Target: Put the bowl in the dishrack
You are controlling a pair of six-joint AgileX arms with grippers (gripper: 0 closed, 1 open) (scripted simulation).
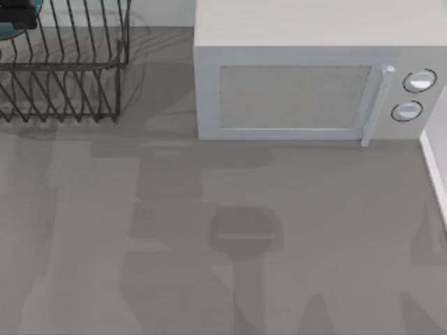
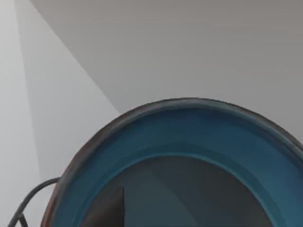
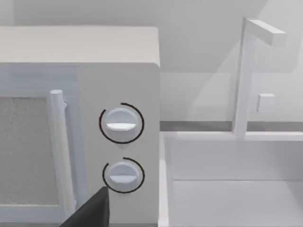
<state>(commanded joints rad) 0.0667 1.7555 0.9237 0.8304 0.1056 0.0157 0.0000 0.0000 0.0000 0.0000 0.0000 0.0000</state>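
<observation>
The bowl, teal-blue inside with a greyish bottom and a reddish-brown rim, sits close up in the left wrist view. One dark finger of my left gripper reaches inside its rim. In the top view a sliver of the bowl shows at the far left, over the dark wire dishrack, with my left gripper on it. The gripper looks shut on the bowl's rim. A dark part of my right gripper shows in front of the microwave's knobs.
A white microwave stands at the back, to the right of the dishrack, with its door closed. A white sink with a faucet lies at the table's right edge. A rack wire curves beside the bowl.
</observation>
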